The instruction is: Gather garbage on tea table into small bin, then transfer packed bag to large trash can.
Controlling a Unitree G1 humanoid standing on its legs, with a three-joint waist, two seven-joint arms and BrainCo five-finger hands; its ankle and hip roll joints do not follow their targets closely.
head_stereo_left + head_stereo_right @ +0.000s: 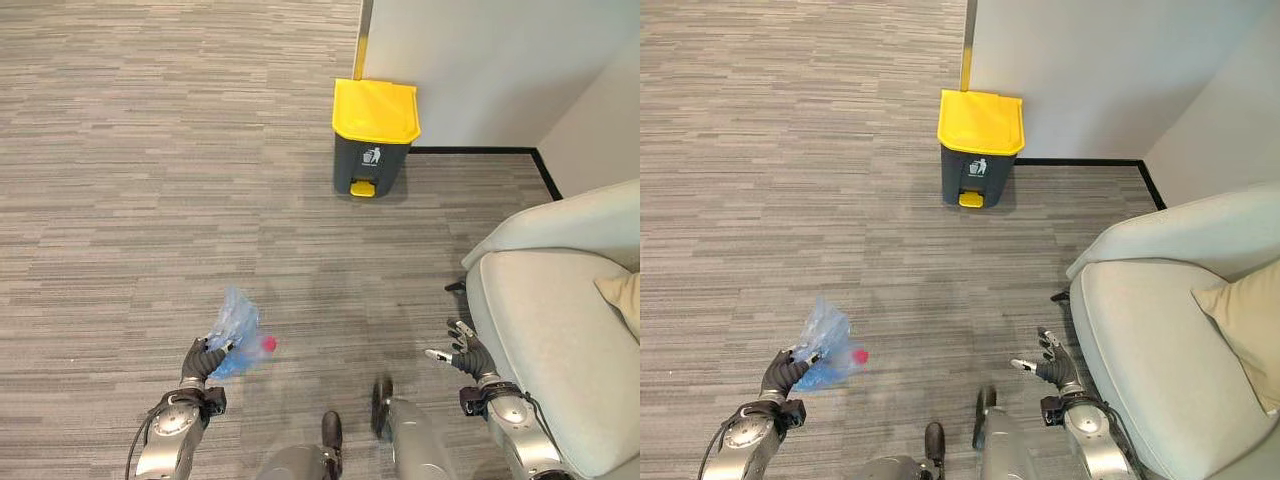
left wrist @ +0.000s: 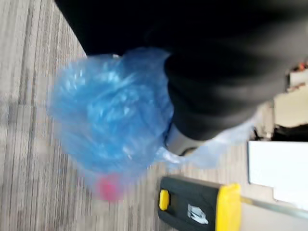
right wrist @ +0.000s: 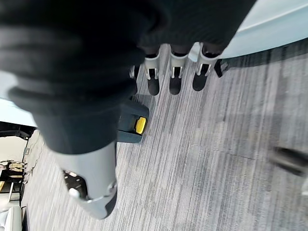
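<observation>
Blue translucent plastic forms the single packed bag (image 1: 233, 335), which is gripped at its gathered neck by the curled fingers of the left hand (image 1: 203, 360) and bulges up past the fingertips, clear of the grey carpet floor (image 1: 150, 180). One small red item (image 1: 268, 343) shows through the film on the side of the bag away from the fingers. The left wrist view adds the crumpled film from close range. The right hand (image 1: 1048, 367) holds nothing; its fingers are spread and relaxed, just beside one pale armchair (image 1: 1160, 370). The right wrist view shows these fingers (image 3: 174, 77) straight in a row. One large trash can (image 1: 373, 140), dark grey with a yellow lid and yellow pedal, stands well beyond both sets of fingertips, against the white wall (image 1: 480, 60).
</observation>
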